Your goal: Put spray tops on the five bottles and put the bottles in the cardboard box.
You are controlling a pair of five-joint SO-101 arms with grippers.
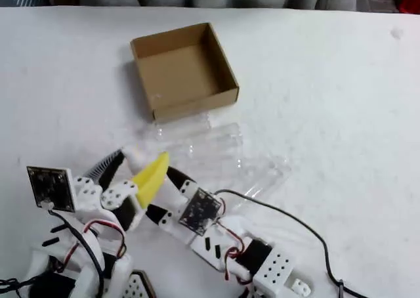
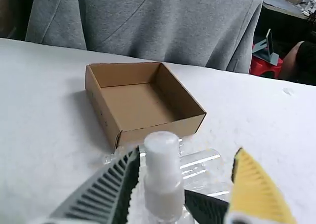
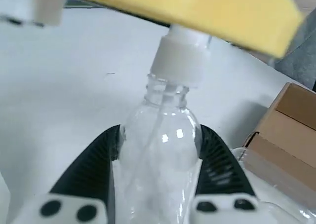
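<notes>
Bottle (image 3: 158, 155) firmly in right pincer (image 3: 159, 135), spray top (image 2: 161, 172) at its neck inside released left pincer (image 2: 186, 157).

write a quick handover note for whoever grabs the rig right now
Grippers: the left gripper is open and straddles the spray top, with a gap on its yellow-finger side. The right gripper is shut on a clear bottle.
Things: the spray top sits in that bottle's neck with threads showing under its collar, so it looks unseated. The other bottles lie on the table beside the cardboard box; I can't tell how many.
Done: nothing is boxed and the box is empty.
Left: seat this top, box the bottle, then do the rest.
</notes>
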